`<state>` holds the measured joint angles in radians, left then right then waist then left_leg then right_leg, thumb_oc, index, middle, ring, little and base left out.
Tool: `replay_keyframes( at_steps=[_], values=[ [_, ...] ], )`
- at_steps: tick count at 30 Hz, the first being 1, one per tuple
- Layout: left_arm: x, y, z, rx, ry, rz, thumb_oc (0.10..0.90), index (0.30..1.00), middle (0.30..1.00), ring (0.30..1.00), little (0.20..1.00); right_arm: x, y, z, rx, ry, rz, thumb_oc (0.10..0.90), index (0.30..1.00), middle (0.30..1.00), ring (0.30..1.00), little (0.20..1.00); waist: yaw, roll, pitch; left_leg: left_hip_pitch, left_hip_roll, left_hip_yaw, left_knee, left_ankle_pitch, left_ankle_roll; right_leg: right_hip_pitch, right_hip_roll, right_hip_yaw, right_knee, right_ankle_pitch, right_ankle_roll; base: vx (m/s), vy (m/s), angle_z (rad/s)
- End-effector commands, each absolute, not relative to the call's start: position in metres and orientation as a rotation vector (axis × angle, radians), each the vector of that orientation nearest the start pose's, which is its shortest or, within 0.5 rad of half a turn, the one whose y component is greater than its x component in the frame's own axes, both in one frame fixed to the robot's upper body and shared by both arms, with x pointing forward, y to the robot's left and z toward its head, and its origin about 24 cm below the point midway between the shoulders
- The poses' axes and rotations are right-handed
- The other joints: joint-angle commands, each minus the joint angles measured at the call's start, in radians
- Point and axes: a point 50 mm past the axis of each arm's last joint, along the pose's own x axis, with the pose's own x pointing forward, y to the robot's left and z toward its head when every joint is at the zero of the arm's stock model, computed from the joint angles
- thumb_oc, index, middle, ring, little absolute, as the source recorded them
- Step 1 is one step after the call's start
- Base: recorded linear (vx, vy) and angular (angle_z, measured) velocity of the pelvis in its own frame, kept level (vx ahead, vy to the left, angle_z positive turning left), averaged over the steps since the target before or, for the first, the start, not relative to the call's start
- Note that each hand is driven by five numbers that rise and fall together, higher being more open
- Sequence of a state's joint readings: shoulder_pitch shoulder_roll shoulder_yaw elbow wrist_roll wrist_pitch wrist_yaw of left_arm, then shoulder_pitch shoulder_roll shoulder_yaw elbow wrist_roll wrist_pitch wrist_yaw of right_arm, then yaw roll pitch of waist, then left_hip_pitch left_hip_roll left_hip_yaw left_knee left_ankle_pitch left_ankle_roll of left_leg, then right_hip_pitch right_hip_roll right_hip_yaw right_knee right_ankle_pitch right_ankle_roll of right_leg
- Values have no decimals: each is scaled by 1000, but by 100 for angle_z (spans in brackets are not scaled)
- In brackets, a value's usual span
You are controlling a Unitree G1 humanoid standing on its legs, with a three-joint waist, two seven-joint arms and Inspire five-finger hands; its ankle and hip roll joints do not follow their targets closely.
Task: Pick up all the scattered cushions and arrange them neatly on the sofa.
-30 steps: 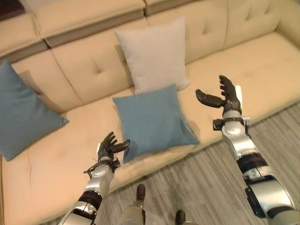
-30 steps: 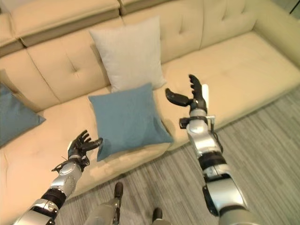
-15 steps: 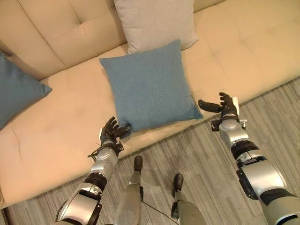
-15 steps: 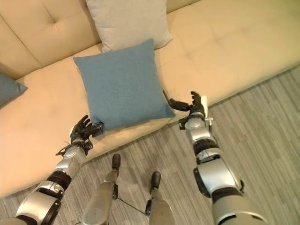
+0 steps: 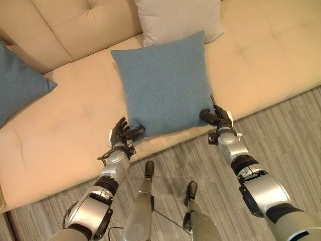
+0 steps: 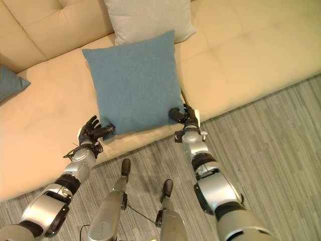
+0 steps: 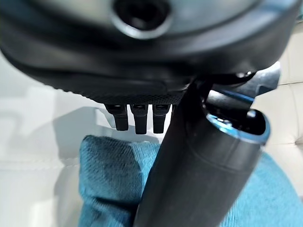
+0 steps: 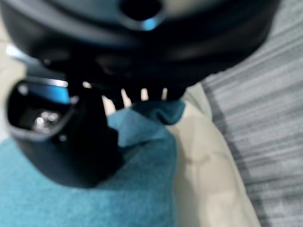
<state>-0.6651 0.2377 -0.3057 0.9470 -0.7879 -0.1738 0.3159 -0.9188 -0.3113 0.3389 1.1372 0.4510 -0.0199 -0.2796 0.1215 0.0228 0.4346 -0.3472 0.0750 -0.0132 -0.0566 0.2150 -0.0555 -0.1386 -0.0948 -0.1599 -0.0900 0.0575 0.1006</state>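
dark fingers of the right hand (image 5: pixel 216 116) reach to the near right corner of the blue cushion (image 5: pixel 165 83), and its wrist view shows the thumb lying over the blue cloth with the fingers tucked at the corner's edge, but the hand is still open, not yet pinching that corner. the left hand (image 5: pixel 122 134) sits at the near left corner, about eight o'clock from the cushion's middle; its thumb rests on the cloth and its fingers reach past the corner, but whether they have closed under it i cannot tell. the blue cushion lies flat on the seat of the cream sofa (image 5: pixel 60 125), its near edge at the seat's front lip, just above the grey striped floor (image 5: pixel 281 130). at twelve o'clock its far edge overlaps the foot of a pale grey cushion (image 5: pixel 175 17) propped against the backrest. at ten o'clock, well apart, a second blue cushion (image 5: pixel 20 88) leans at the sofa's left end. the risk from here is an uneven lift: if the left hand has less cloth than the right, that corner may slip free, the cushion would swing from one corner and could drop over the front lip onto the floor. pinching only thin cloth at the corners may also let the filling sag and pull loose. pushing it back carelessly could knock the pale grey cushion over.
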Motion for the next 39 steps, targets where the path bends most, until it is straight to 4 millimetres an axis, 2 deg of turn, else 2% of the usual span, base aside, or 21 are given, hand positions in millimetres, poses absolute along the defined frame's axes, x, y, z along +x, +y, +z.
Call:
replay_keyframes(
  at_steps=[1, 2, 3, 4, 5, 6, 7, 8, 11, 15, 17, 22, 24, 25, 26, 28, 29, 33, 35, 37, 39],
  values=[
    [389, 121, 89, -332, 54, 121, 800, 900, 900, 900, 900, 406, -148, 114, -126, 59, -37, 800, 900, 900, 900, 900, 7, 11, -38, -42, 14, 5, 105, -169, -49, -24, -75, 25, 62, -65, 77, 0, 0, 0],
    [390, 116, 89, -343, 67, 113, 800, 900, 900, 900, 900, 405, -141, 109, -144, 82, -7, 761, 841, 841, 841, 841, 7, 10, -37, -40, 13, 4, 105, -169, -50, -22, -75, 24, 61, -65, 77, 0, 0, 0],
    [391, 113, 89, -350, 76, 108, 800, 900, 900, 900, 900, 405, -137, 108, -144, 91, 5, 544, 516, 516, 516, 516, 7, 9, -39, -42, 14, 4, 104, -168, -50, -23, -76, 23, 60, -64, 77, 0, 0, 0],
    [391, 107, 89, -367, 84, 98, 800, 900, 900, 900, 900, 405, -133, 107, -148, 99, 19, 427, 340, 340, 340, 340, 6, 9, -38, -38, 13, 5, 104, -173, -51, -20, -76, 23, 60, -68, 77, 0, 0, 0],
    [391, 107, 90, -368, 83, 97, 800, 900, 900, 900, 900, 405, -133, 107, -148, 98, 19, 400, 300, 300, 300, 300, 6, 9, -39, -41, 13, 4, 103, -169, -51, -24, -76, 23, 59, -64, 77, 0, 0, 0],
    [391, 98, 92, -419, 79, 77, 400, 300, 300, 300, 300, 405, -128, 106, -161, 105, 32, 400, 300, 300, 300, 300, 6, 9, -39, -41, 12, 3, 102, -169, -51, -25, -76, 21, 58, -63, 78, 0, 0, 0],
    [389, 87, 92, -475, 89, 40, 400, 300, 300, 300, 300, 404, -120, 102, -180, 117, 55, 400, 300, 300, 300, 300, 4, 6, -41, -44, 12, 4, 104, -169, -52, -26, -77, 19, 57, -60, 79, 0, 0, 0],
    [389, 87, 92, -475, 89, 40, 400, 300, 300, 300, 300, 404, -120, 102, -180, 117, 55, 400, 300, 300, 300, 300, 4, 6, -42, -44, 12, 4, 105, -169, -52, -26, -77, 19, 57, -60, 79, 0, 0, 0],
    [386, 69, 92, -419, 86, -37, 400, 300, 300, 300, 300, 400, -111, 94, -174, 138, 71, 400, 300, 300, 300, 300, -4, 4, -46, -44, 12, 7, 113, -176, -49, -24, -79, 23, 57, -59, 81, 0, 0, 0],
    [382, 61, 100, -430, 42, -73, 400, 300, 300, 300, 300, 398, -108, 95, -144, 100, 63, 400, 300, 300, 300, 300, -14, 5, -49, -27, 15, 13, 130, -194, -47, -10, -82, 32, 62, -67, 83, 3, 9, 0],
    [381, 61, 103, -433, 18, -89, 400, 300, 300, 300, 300, 398, -110, 101, -122, 61, 53, 400, 300, 300, 300, 300, -18, 5, -53, -25, 16, 17, 133, -194, -46, -10, -82, 35, 64, -66, 83, -3, 17, -2],
    [374, 68, 119, -510, -80, -118, 400, 300, 300, 300, 300, 390, -114, 135, -76, -158, 44, 400, 300, 300, 300, 300, -43, 1, -76, 15, 26, 35, 157, -224, -41, 15, -86, 56, 73, -78, 80, 14, 24, -8],
    [363, 68, 131, -551, -149, -171, 400, 300, 300, 300, 300, 375, -124, 143, -49, -259, 26, 400, 300, 300, 300, 300, -63, 2, -107, 55, 33, 48, 167, -243, -34, 42, -91, 67, 78, -88, 78, 79, 23, -22],
    [363, 68, 131, -551, -149, -171, 400, 300, 300, 300, 300, 375, -124, 143, -49, -259, 25, 400, 300, 300, 300, 300, -63, 2, -110, 52, 33, 48, 164, -239, -34, 39, -91, 67, 77, -85, 77, 131, 10, -28],
    [356, 70, 138, -571, -193, -203, 400, 300, 300, 300, 300, 364, -134, 144, -48, -305, 7, 400, 300, 300, 300, 300, -76, 2, -131, 87, 35, 56, 167, -253, -29, 65, -93, 74, 80, -96, 77, 94, -9, -30],
    [348, 71, 144, -580, -230, -236, 400, 300, 300, 300, 300, 351, -139, 150, -62, -372, 1, 400, 300, 300, 300, 300, -94, 2, -157, 119, 37, 67, 156, -253, -24, 82, -96, 80, 79, -98, 78, 126, -18, -22],
    [340, 71, 149, -593, -258, -271, 400, 300, 300, 300, 300, 338, -149, 151, -74, -411, -11, 400, 300, 300, 300, 300, -116, 4, -185, 155, 38, 78, 144, -255, -20, 102, -96, 87, 81, -102, 79, 127, -24, -15],
    [329, 68, 157, -614, -295, -345, 400, 300, 300, 300, 300, 321, -170, 144, -101, -422, -53, 400, 300, 300, 300, 300, -150, 19, -241, 227, 36, 96, 116, -262, -17, 136, -101, 99, 86, -113, 82, 115, -27, -30],
    [322, 72, 161, -600, -323, -387, 400, 300, 300, 300, 300, 305, -189, 138, -130, -424, -82, 400, 300, 300, 300, 300, -179, 30, -281, 278, 40, 116, 112, -276, -17, 158, -100, 118, 97, -125, 82, 133, -28, -17],
    [321, 74, 159, -593, -323, -390, 400, 300, 300, 300, 300, 300, -194, 136, -145, -418, -90, 400, 300, 300, 300, 300, -182, 33, -289, 293, 41, 121, 113, -281, -16, 167, -99, 124, 100, -129, 81, 61, -25, -29],
    [318, 73, 155, -589, -304, -418, 400, 300, 300, 300, 300, 290, -204, 129, -147, -399, -107, 400, 300, 300, 300, 300, -203, 40, -310, 318, 45, 132, 115, -291, -17, 174, -97, 139, 109, -137, 80, 105, -34, -28]
  ],
)
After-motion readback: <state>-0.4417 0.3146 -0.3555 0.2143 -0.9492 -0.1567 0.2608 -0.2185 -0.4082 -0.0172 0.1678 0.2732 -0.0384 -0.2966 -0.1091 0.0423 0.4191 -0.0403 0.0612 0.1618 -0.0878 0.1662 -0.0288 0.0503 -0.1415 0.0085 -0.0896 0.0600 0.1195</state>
